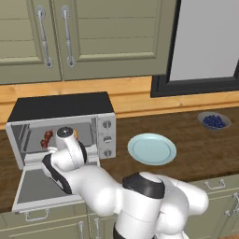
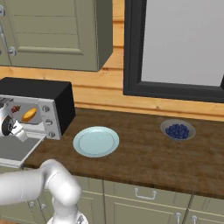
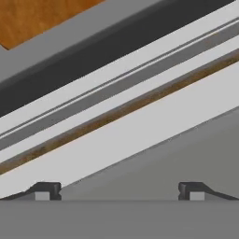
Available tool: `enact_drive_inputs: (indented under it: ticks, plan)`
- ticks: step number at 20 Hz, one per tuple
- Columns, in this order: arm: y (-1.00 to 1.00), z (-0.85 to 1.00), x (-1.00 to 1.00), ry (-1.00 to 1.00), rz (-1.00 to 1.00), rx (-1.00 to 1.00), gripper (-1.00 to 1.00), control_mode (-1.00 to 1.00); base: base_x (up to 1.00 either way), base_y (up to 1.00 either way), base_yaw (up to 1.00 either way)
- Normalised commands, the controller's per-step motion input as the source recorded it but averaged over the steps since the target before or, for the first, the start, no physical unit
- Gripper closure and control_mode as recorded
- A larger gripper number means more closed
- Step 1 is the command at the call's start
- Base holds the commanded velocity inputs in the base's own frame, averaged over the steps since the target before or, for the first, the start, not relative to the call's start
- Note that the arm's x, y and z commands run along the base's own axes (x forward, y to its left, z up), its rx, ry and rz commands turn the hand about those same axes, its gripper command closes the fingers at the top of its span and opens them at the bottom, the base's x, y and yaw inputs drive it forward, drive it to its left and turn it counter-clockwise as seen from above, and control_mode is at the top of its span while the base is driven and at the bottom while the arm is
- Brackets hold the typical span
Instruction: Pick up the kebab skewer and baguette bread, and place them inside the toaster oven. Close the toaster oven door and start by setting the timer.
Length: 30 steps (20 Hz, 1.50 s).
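The toaster oven [image 1: 60,108] stands at the counter's left with its door [image 1: 35,186] folded down flat. The dark red kebab skewer [image 1: 46,138] lies at the left inside the oven. The golden baguette bread [image 2: 29,114] lies to its right, also inside. My hand hovers over the lowered door just in front of the oven mouth. In the hand view my gripper [image 3: 120,191] is open, its fingertips [image 3: 46,190] far apart with nothing between them, close to the oven's silver frame [image 3: 140,130].
The oven's three knobs [image 1: 107,138] sit on its right panel. A light blue plate [image 1: 151,148] lies right of the oven, and a bowl of blueberries [image 1: 214,121] sits farther right. Wall cabinets [image 1: 70,37] hang above.
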Motion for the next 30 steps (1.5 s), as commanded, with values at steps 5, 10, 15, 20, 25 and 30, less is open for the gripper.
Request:
enact_drive_inputs:
  ticks: [5, 10, 15, 20, 25, 30]
  plan:
    - [0.0, 0.0, 0.33, -0.01, -0.05, 0.0, -1.0, -1.0, 0.0, 0.0, 0.0]
    - [0.0, 0.0, 0.34, 0.0, -0.05, 0.0, -1.0, -1.0, 0.0, 0.0, 0.0]
    - [0.0, 0.0, 0.19, 0.0, -0.05, 0.0, -1.0, -1.0, 0.0, 0.0, 0.0]
    - [0.0, 0.0, 0.01, -0.01, -0.02, 0.0, -1.0, -1.0, 0.0, 0.0, 0.0]
    - [0.0, 0.0, -0.38, -0.05, 0.0, 0.0, -1.0, -1.0, 0.0, 0.0, 0.0]
    - [-0.04, 0.04, -1.0, -0.05, 0.01, 0.0, -1.0, -1.0, 0.0, 0.0, 0.0]
